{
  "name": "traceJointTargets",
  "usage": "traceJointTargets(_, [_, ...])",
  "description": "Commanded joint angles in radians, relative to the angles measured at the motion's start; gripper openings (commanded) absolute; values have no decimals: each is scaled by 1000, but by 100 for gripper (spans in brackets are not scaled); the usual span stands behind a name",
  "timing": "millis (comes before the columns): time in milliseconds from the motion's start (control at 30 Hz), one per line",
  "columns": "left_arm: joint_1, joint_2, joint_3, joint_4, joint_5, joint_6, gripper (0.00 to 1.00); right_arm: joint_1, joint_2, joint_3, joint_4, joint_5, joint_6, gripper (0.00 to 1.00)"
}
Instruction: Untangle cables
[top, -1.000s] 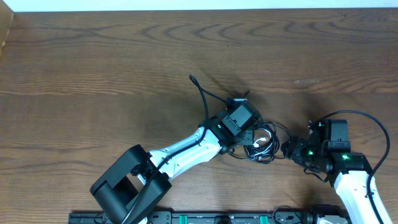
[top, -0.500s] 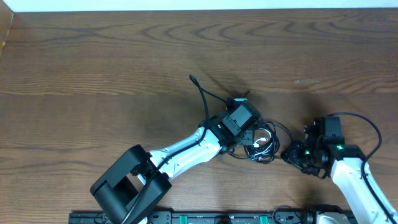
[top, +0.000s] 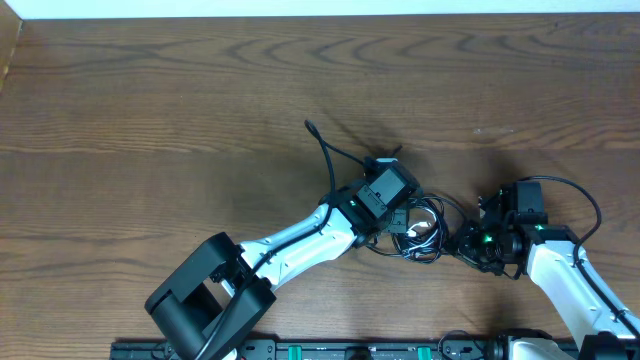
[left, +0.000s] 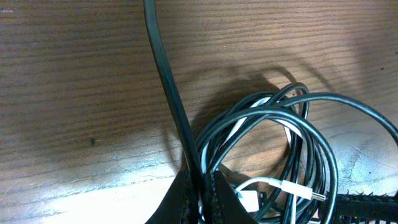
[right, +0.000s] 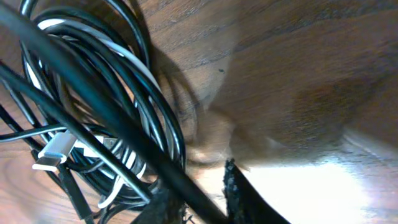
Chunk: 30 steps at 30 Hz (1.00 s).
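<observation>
The cables (top: 425, 230), thin black cords and one white cord loosely coiled, are lying near the wooden worktop's (top: 150, 100) robot-side edge. The left gripper (left: 200, 194) is pinching one black strand, probably anchoring the coil. The right gripper (right: 199, 190) is straddling another; clamping cannot be confirmed.

The left arm (top: 300, 238) and right arm (top: 562, 288) have white links, black joints and small green lights (top: 487, 238); a black wire (top: 592, 212) loops at lower right.
</observation>
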Motion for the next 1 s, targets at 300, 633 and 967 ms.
traceJointTargets(300, [-3, 20, 3, -10, -6, 14, 17, -8, 2, -5, -24, -34, -65, 1])
traceJointTargets(633, [69, -129, 4, -101, -6, 134, 82, -8, -28, 23, -116, -137, -56, 1])
traceJointTargets(967, [76, -266, 4, -206, 263, 11, 93, -9, -29, 71, -101, -379, 64, 1])
